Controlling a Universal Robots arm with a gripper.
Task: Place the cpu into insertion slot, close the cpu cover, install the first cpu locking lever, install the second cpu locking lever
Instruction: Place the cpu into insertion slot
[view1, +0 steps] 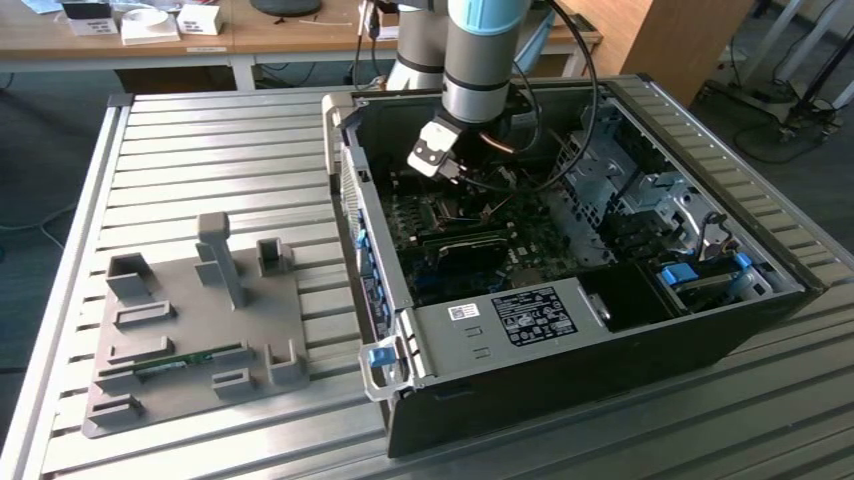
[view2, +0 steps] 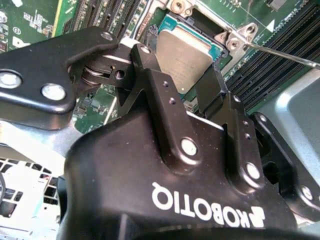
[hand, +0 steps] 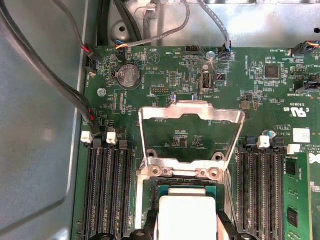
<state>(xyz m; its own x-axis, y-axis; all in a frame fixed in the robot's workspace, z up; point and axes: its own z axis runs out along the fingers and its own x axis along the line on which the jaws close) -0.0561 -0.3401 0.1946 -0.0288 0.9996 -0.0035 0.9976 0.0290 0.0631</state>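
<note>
Gripper is down inside the case, near the exterior view's middle. Fingers are part open, pressed on two opposite edges of the cpu; it looks gripped. The cpu lies flat, straight under the gripper and square over the slot. Seated or just above, can't tell. Just past the slot, the cover is swung open on its hinge edge, clear of the cpu. A lever rod sticks out free beside the slot.

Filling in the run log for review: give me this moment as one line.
phase: cpu placement | gripper: straddling cpu at insertion slot | seating: unclear | cpu cover: open, hinged back
</note>
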